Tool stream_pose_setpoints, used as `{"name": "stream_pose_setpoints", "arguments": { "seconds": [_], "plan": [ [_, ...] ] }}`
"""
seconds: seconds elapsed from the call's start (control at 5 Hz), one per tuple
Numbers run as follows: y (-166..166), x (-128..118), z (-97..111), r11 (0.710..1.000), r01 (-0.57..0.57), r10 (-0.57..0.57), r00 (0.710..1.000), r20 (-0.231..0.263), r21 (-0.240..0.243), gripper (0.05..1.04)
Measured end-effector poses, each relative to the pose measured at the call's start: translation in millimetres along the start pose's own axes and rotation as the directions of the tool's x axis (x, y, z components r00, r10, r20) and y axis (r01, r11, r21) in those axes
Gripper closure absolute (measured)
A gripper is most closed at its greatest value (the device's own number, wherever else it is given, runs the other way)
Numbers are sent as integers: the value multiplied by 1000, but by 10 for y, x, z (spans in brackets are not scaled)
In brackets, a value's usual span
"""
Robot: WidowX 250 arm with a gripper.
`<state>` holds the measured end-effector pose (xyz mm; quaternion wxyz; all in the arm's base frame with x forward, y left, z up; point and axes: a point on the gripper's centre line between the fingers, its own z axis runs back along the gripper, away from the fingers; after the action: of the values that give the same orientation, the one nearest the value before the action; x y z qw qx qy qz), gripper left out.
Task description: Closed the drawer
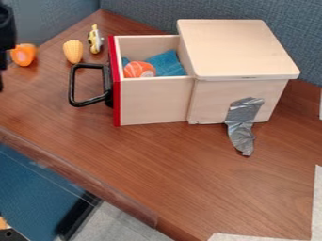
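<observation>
Looks bright and evenly lit, apparently from overhead, with soft indoor light. Falls palest on the flat top of the light wooden box (237, 63), a shade dimmer on its near side. Glints in small streaks on crinkled silver-grey tape (243, 115). Darkens gently on the brown wood-grain table (170, 164) just right of the box.

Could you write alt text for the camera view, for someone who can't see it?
A small wooden box on a brown table has its red-fronted drawer pulled open, with a striped orange toy and blue cloth inside. Near its black handle lie toy corn and two other small toys; part of a black robot arm shows at the upper left edge.
</observation>
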<state>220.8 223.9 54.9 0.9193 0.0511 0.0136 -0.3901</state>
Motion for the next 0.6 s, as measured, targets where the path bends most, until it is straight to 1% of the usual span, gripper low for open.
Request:
{"name": "stream_pose_setpoints", "arguments": {
  "seconds": [0.2, 0.4, 0.6],
  "plan": [
    [-53, 93, -35, 1000, 7, -7, 1000, 2, -15, 83],
    [-80, 259, -33, 999, 22, -23, 1000, -5, -28, 83],
    [-130, 415, -151, 999, 23, -25, 999, -28, -46, 83]
  ]
}}
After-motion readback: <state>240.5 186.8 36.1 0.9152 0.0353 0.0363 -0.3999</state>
